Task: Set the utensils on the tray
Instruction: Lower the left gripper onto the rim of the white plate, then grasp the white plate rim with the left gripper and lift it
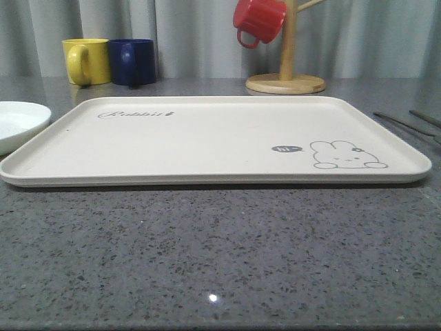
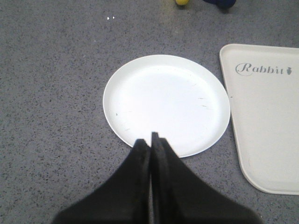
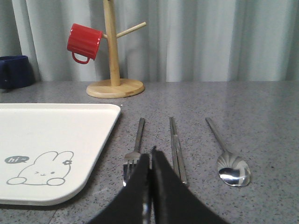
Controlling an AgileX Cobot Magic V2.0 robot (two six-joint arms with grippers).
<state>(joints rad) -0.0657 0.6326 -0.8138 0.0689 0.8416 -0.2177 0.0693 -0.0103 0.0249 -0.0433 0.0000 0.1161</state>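
Note:
The cream tray [image 1: 207, 138] with its rabbit drawing lies empty in the middle of the grey table; its corners show too [image 2: 266, 116] [image 3: 51, 140]. Left of it sits the round white plate [image 1: 17, 124] [image 2: 166, 102]. My left gripper [image 2: 150, 140] hangs shut and empty over the plate's near rim. To the tray's right lie a steel fork [image 3: 135, 147], a pair of steel chopsticks [image 3: 176, 147] and a spoon [image 3: 229, 161], side by side on the table. My right gripper [image 3: 150, 156] is shut with nothing in it, just short of the fork's tines and the chopsticks.
A yellow mug [image 1: 86, 61] and a navy mug [image 1: 132, 61] stand behind the tray at the left. A wooden mug tree [image 1: 286, 69] [image 3: 113, 70] with a red mug [image 1: 258, 21] [image 3: 84, 43] stands behind at the right. Curtains close the back.

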